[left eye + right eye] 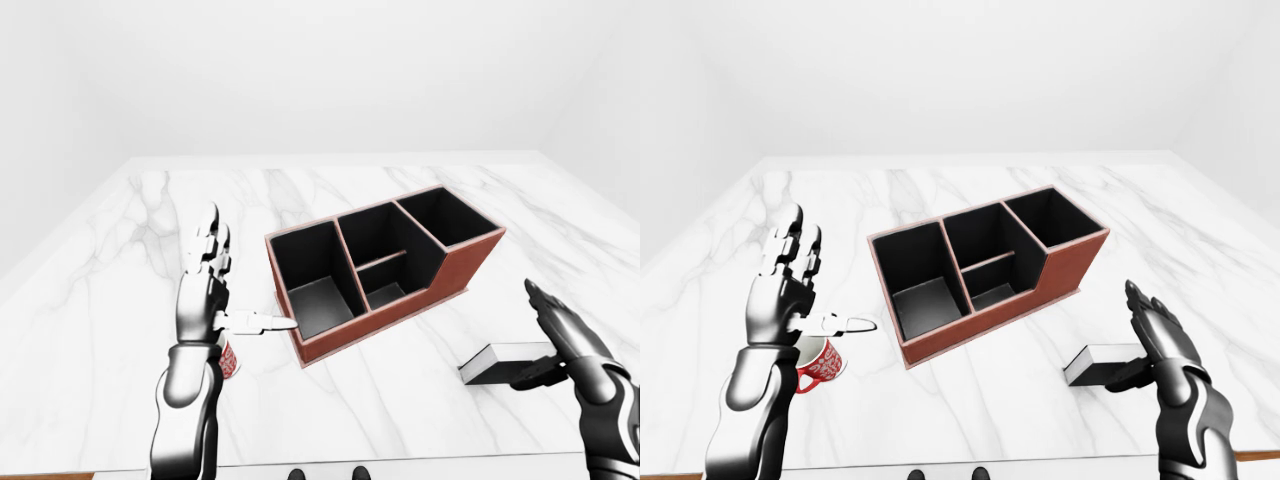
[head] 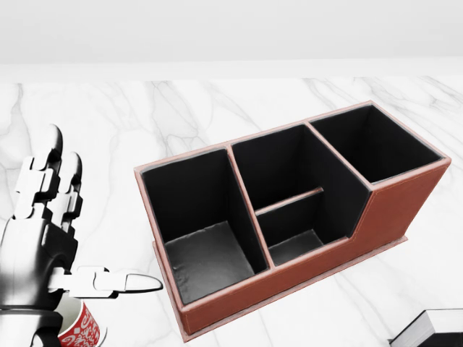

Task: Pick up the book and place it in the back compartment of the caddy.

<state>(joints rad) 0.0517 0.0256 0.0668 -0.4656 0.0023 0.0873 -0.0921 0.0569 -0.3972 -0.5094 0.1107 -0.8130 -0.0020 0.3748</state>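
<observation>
White marble table [image 1: 400,400] with grey veins, lit evenly; plain white walls [image 1: 320,70] rising beyond the table's top edge.

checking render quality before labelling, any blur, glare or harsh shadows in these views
Head view: sharp, no blur; the caddy has dark compartments with a faint sheen on the floors; the book is cut by the frame edge. Eye views: flat, even light, only soft shadows on the marble table; the left hand shows mild highlights.

Head view looks steeply down, close on the caddy [image 2: 289,217]; eye views sit wider.
</observation>
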